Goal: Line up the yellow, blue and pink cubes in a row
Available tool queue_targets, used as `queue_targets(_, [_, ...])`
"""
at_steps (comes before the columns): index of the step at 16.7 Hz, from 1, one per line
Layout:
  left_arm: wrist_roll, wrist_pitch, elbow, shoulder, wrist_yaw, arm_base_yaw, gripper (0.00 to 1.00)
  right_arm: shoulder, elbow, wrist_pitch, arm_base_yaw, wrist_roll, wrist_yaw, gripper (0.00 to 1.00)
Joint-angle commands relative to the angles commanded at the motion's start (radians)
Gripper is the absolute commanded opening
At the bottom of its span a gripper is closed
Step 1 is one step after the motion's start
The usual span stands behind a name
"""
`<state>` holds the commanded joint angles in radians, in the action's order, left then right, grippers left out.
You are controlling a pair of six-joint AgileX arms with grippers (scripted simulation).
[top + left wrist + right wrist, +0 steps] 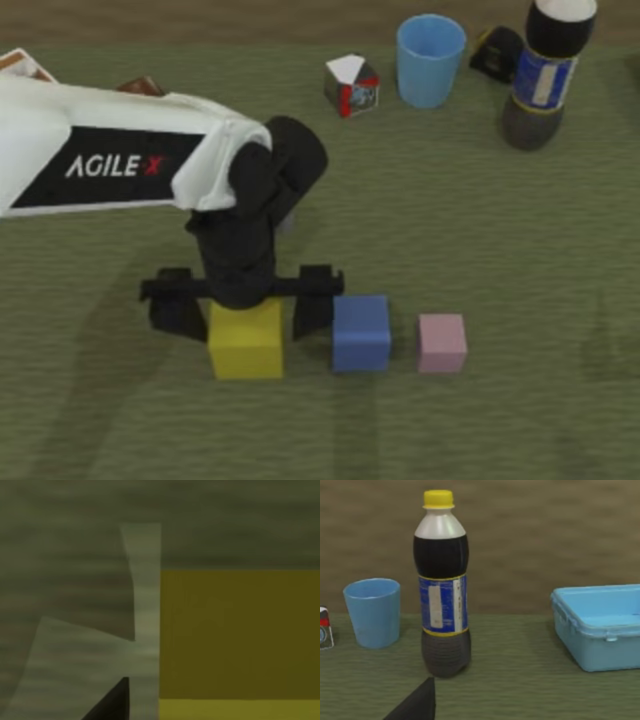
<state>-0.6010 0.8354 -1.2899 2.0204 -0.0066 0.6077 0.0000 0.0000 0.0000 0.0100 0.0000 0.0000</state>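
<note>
Yellow cube (246, 339): sitting at six o'clock on the table, first in a row.
Blue cube (361, 333): lying at its three o'clock.
Pink cube (442, 342): lying beyond, apart.
Left gripper (243, 310): hanging spread-fingered astride the yellow cube, seemingly not touching.
Right gripper: jaws unclear.

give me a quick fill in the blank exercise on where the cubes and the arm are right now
1. The left end effector is over the matte ____ cube, one finger on each side.
2. The matte blue cube sits between that cube and the pale ____ cube.
3. The three cubes form a ____ on the green table.
4. Beside the dark cola bottle with the yellow cap stands a light-blue ____.

Missing words: yellow; pink; row; cup
</note>
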Motion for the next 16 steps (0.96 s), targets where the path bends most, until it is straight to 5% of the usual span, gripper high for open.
queue_targets(8, [-0.001, 0.017, -0.014, -0.006, 0.0, 0.0, 1.0, 0.0, 0.0, 0.0, 0.0, 0.0, 0.0, 1.0])
queue_targets(16, [-0.005, 0.255, -0.159, -0.096, -0.001, -0.017, 1.0, 0.0, 0.0, 0.0, 0.0, 0.0, 0.0, 1.0])
